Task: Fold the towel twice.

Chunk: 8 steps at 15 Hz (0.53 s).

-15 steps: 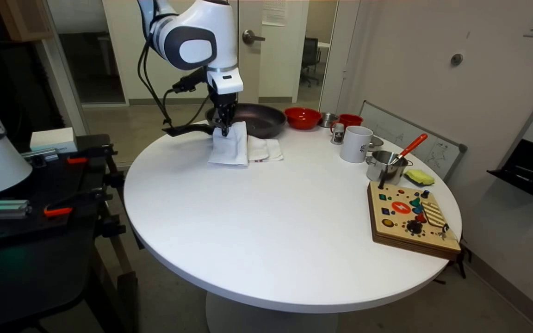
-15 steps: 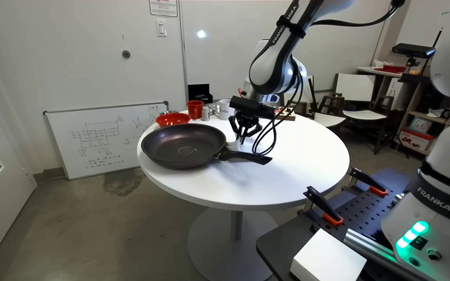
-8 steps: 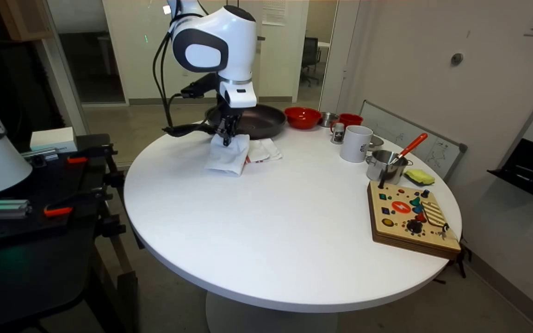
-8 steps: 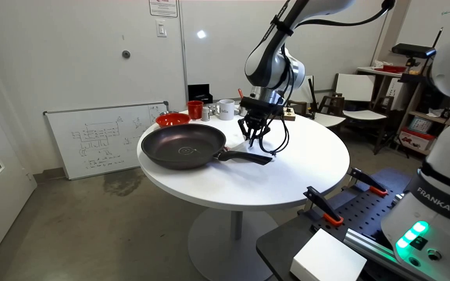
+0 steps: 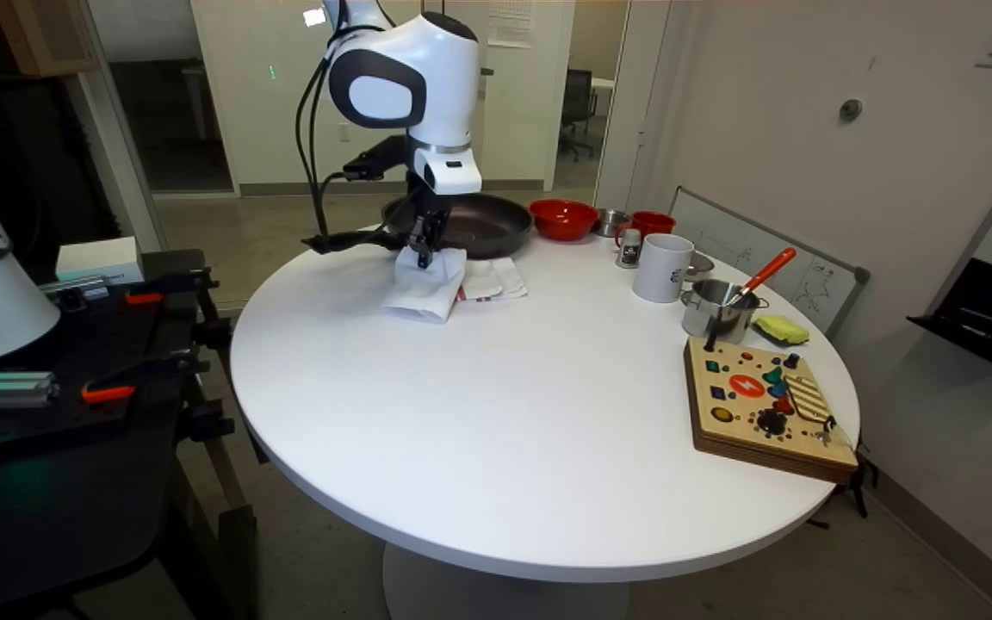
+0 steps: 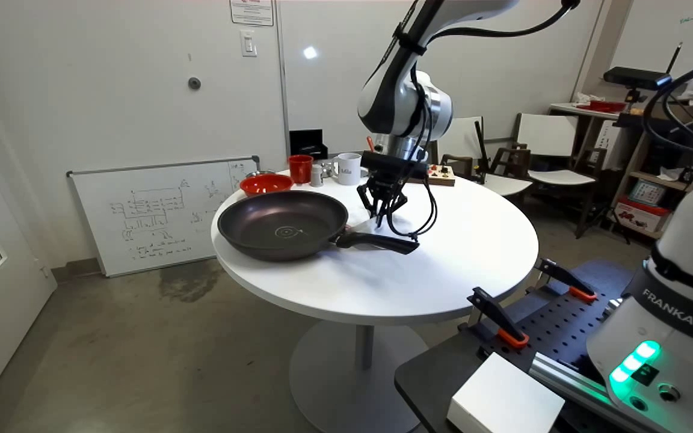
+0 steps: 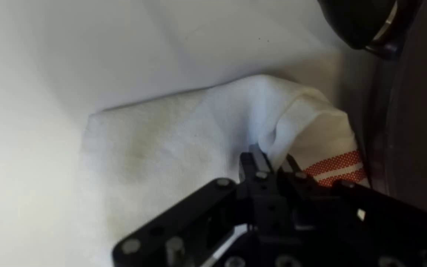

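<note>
While end effector (image 7: 274,162) pinches towel (image 7: 161,148) | frying pan (image 6: 283,225) close beside (handle (image 6: 376,242) too) | red bowl (image 5: 563,220) by pan

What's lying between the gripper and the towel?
Nothing: the wrist view shows the gripper closed directly on the towel, pinching a raised fold of it.

Pale walls (image 6: 130,78), grey floor (image 6: 172,355), low whiteboard (image 6: 160,234), 2 white-backed chairs (image 6: 548,135)

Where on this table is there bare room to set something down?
In an exterior view, the table is bare between towel, wooden board and its near edge. Crowded: around the gripper and frying pan, and from red bowl to pot.
</note>
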Each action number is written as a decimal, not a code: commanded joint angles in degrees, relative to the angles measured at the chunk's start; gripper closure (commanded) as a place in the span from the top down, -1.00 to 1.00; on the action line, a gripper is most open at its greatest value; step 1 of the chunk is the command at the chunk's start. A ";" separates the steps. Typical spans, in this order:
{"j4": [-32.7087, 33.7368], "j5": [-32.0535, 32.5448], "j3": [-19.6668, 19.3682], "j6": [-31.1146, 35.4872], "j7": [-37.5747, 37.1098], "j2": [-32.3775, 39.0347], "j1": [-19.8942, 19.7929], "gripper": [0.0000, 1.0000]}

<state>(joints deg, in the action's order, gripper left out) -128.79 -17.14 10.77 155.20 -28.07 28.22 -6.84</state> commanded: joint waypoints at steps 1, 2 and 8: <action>0.87 -0.18 -5.33 -1.78 0.82 0.16 5.90 -0.93; 1.06 -0.08 -6.24 -1.57 0.62 0.48 6.87 -0.93; 2.29 0.17 -8.87 -1.39 0.11 1.56 10.35 -0.38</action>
<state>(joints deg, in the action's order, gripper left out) -128.18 -17.09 3.79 155.02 -28.05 28.74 1.35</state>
